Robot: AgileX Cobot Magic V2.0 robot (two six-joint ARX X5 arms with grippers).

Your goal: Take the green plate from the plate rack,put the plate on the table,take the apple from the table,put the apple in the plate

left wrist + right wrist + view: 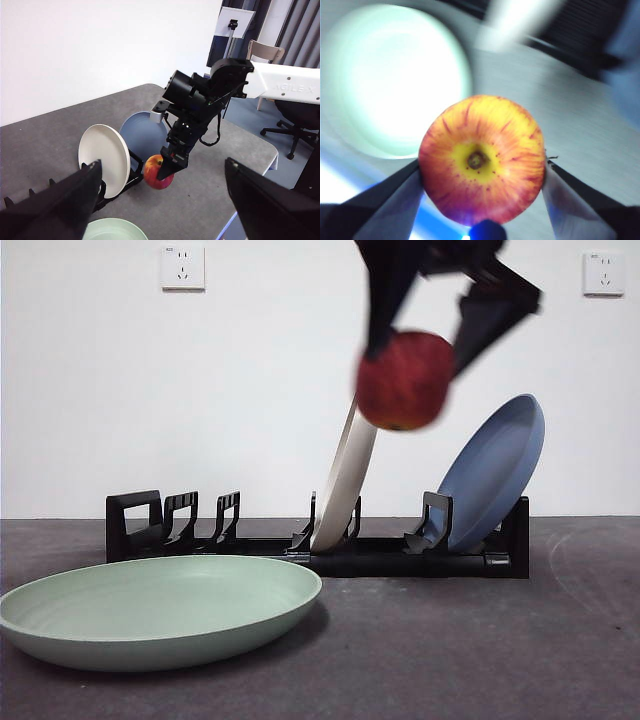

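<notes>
The green plate [160, 612] lies flat on the table [480, 650], at the left and near the front. Behind it stands the long black plate rack [330, 550]. A cream-white plate [345, 480] leans in the middle of the rack. A blue plate [495, 470] leans at its right end. High above the rack, between those two plates, the right gripper [415, 360] pinches the red apple [404, 380] from both sides. The apple is up in the air and touches nothing else. The left gripper [160, 200] waits off to the side with its jaws spread wide and nothing between them.
</notes>
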